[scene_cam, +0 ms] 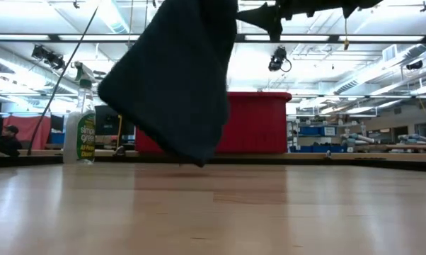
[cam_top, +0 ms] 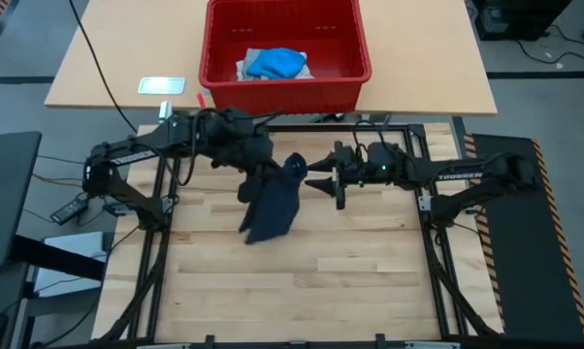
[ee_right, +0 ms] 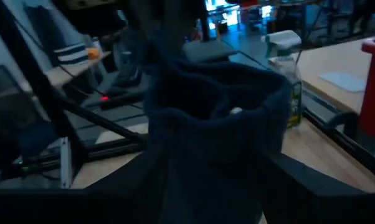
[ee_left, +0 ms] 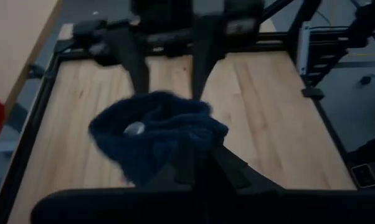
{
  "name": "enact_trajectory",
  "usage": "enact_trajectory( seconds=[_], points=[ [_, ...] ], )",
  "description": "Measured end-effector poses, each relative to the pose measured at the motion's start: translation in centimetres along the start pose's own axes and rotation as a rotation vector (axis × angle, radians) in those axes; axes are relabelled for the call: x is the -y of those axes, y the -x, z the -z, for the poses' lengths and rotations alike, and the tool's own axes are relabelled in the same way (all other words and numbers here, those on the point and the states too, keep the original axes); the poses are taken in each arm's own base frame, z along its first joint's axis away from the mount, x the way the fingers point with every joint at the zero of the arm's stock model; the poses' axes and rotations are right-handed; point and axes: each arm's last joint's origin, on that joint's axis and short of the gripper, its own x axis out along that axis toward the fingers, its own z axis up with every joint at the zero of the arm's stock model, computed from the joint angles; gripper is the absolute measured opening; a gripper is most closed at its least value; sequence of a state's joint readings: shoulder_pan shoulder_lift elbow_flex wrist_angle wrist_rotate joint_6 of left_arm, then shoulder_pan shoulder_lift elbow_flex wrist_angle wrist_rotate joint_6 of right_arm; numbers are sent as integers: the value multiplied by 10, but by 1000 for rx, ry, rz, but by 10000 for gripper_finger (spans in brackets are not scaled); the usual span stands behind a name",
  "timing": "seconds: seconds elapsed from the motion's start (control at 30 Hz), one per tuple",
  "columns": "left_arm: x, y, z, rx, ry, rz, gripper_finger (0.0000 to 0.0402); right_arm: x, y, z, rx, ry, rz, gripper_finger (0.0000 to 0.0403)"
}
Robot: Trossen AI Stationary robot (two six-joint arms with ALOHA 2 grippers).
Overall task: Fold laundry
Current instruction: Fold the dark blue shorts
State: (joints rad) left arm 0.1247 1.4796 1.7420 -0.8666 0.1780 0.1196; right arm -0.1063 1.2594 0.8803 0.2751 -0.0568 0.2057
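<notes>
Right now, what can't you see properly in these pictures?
- High view: where the left fingers pinch the navy cloth is hidden by the arm and the cloth's own folds.
- Low view: the cloth's top is cut off by the picture's upper edge.
- High view: the clothes in the red basket lie bunched; only a bright blue one is clear.
- Right wrist view: too dark to show the right fingers' tips.

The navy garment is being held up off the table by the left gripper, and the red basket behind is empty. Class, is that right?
Not quite. The high view shows the red basket is not empty: a bright blue garment lies in it. The rest stands: the left gripper holds the navy garment up off the table.
</notes>
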Motion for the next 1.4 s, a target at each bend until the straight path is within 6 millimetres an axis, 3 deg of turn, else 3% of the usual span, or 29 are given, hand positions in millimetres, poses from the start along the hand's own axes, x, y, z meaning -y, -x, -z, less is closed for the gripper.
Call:
enact_trajectory(
  seconds=[0.2, 0.47, 0.87, 1.0, 1.17, 1.4],
  points=[
    [14, -3, -7, 55, -28, 37, 20, -8, -8, 14, -44, -35, 117, 225],
    [30, -2, -7, 47, -37, 94, 20, -22, -2, 8, -8, -64, 45, 225],
    [15, -1, -5, 38, 53, 58, 20, -28, -4, 5, 2, -19, -150, 220],
    [9, -2, -3, 19, 73, 42, 20, -27, -4, 4, 13, -24, -148, 168],
    [4, -1, 0, -11, 70, -16, 20, -20, -4, 3, 14, -12, -122, 30],
    [-20, 3, 5, -51, -42, -198, 20, -2, 0, -6, 77, 169, 142, 28]
  ],
)
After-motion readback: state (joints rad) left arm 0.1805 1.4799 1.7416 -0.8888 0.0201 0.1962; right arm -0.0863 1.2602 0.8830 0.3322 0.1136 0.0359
